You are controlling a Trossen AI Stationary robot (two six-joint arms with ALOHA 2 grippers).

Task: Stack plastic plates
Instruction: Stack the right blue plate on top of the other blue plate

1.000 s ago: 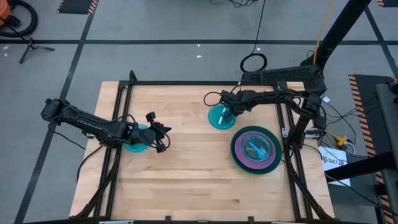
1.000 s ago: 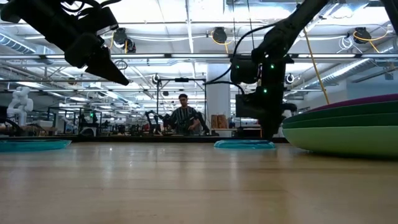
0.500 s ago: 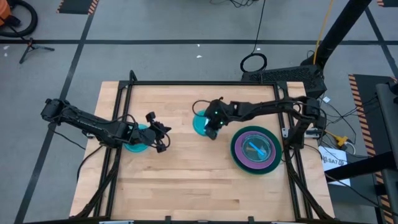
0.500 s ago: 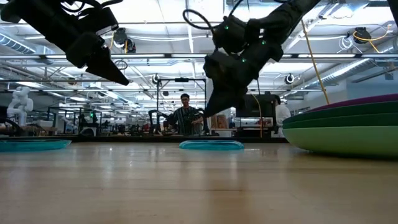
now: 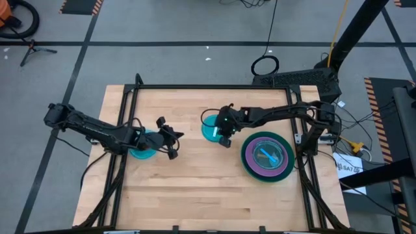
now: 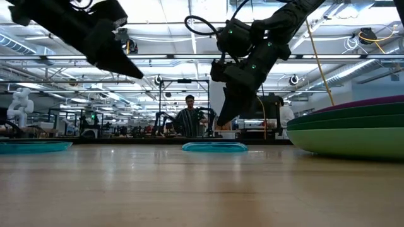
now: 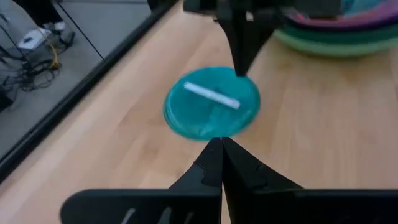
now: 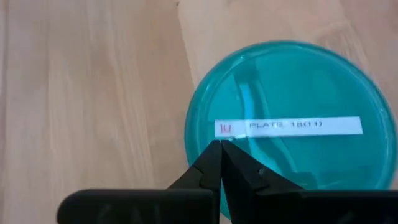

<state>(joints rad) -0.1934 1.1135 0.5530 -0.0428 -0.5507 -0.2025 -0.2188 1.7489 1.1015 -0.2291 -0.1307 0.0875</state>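
Note:
A small cyan plate (image 5: 209, 129) with a white label lies flat on the table near the middle; it also shows in the right wrist view (image 8: 298, 93) and the left wrist view (image 7: 211, 111). My right gripper (image 5: 225, 139) (image 8: 221, 144) is shut and hovers just above this plate's rim, its tip off the plate in the low view (image 6: 221, 128). A second cyan plate (image 5: 143, 147) lies at the left. My left gripper (image 5: 174, 144) (image 7: 221, 143) is shut, in the air to the right of it. A stack of plates (image 5: 267, 156), green below, purple above, cyan on top, sits at the right.
The black frame rails (image 5: 123, 130) run along the table's left, far and right sides. Bare wood lies between the two cyan plates and across the near half of the table. A person (image 6: 189, 120) stands in the room far behind the table.
My right gripper moved a short way toward the table's left, and the cyan plate under it slid left along the table. The gripper then tipped and rose off the plate. My left gripper shifted slightly to the right.

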